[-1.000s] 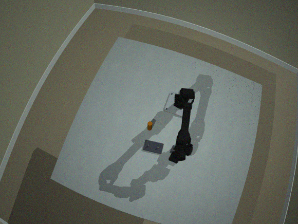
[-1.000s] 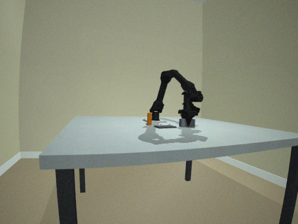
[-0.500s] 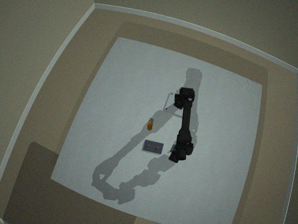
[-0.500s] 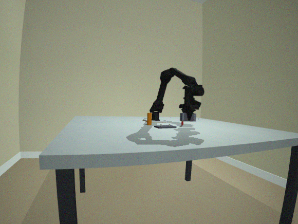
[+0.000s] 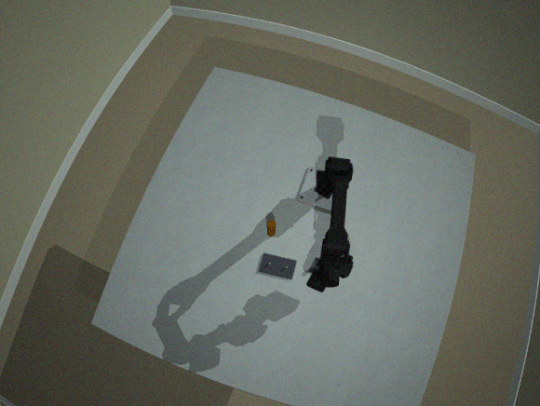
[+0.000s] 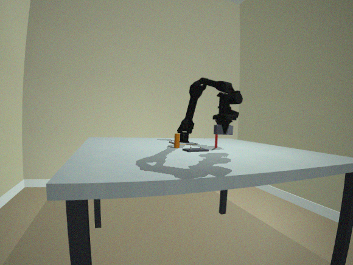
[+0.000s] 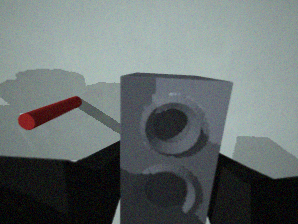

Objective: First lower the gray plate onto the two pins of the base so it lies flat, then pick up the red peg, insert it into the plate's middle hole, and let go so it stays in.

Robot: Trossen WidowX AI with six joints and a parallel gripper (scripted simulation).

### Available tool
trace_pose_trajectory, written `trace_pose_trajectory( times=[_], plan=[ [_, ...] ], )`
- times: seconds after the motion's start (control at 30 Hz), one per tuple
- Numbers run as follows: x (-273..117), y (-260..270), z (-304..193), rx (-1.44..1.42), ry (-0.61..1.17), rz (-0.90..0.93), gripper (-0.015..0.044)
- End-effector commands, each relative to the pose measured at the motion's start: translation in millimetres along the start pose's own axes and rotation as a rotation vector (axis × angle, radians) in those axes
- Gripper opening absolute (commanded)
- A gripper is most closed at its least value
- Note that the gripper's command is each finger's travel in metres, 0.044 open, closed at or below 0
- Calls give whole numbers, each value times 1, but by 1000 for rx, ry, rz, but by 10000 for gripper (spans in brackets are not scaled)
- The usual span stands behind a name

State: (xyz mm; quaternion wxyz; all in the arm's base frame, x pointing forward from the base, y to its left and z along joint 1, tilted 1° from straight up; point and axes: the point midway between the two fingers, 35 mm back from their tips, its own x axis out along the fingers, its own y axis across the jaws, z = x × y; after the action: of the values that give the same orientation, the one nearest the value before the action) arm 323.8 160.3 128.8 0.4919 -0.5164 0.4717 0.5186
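My gripper [image 6: 224, 132] [image 7: 161, 144] is shut on the gray plate [image 6: 218, 129] [image 7: 134, 150], a thick block held in the air above the table. Two dark round holes of the plate show in the wrist view; its lower end is out of frame. The red peg [image 6: 216, 141] [image 7: 50, 113] stands upright on the table, close to the left of the plate in the wrist view. In the top view the arm hides the peg. The dark base [image 5: 277, 259] [image 6: 195, 150] lies flat with its two small pins up, to the left of the gripper in the top and exterior views.
An orange cylinder [image 5: 271, 228] [image 6: 177, 141] stands upright on the table, between the base and the arm's mount. The mounting plate's thin light outline [image 5: 298, 198] shows beside the arm's foot. The table's near edge [image 6: 182, 188] crosses the exterior view.
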Motion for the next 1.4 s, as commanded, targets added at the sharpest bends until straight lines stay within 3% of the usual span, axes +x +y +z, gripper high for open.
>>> trace_pose_trajectory(
  times=[0.0,0.4,1.37],
  plan=[
    [-15,0,0,-6,-6,-7,0],
    [-49,4,-3,-10,-4,-7,0],
    [-8,-21,-80,-120,4,-9,0]
  ],
)
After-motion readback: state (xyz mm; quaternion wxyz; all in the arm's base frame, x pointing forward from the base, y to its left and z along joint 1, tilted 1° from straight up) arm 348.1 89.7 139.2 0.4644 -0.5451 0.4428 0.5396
